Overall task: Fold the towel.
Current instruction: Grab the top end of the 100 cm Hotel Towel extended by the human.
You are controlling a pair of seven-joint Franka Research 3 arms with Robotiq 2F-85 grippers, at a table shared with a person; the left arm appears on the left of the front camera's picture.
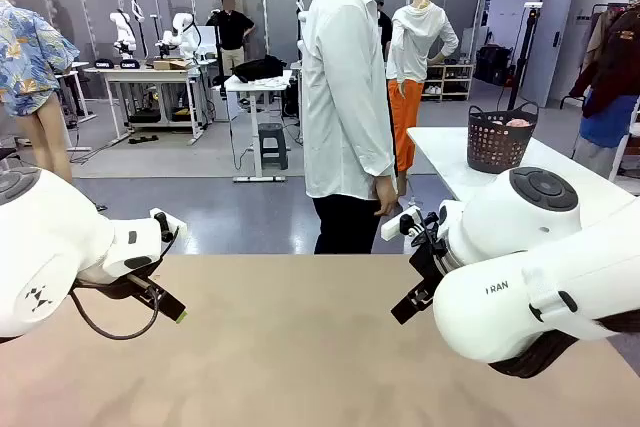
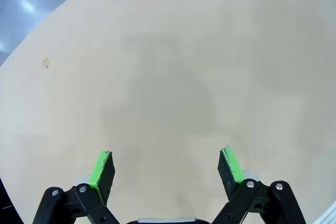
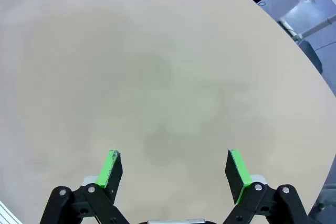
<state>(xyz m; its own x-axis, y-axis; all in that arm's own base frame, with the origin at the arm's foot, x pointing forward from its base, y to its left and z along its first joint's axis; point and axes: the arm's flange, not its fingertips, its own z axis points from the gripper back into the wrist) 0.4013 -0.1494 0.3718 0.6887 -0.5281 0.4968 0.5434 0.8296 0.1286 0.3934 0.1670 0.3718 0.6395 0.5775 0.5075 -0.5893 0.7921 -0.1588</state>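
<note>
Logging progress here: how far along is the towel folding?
Done: nothing that shows. In hand: nothing. The left gripper and the right gripper both hang open above the table, gripping nothing. The person stands at the far side. Left: the whole fold.

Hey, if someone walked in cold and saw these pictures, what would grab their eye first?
The bulky white left arm and right arm flanking the front view, with the left gripper and right gripper both open above the tan table. Then the person in a white shirt standing at the far edge, and a dark basket on a white table farther right.
</note>
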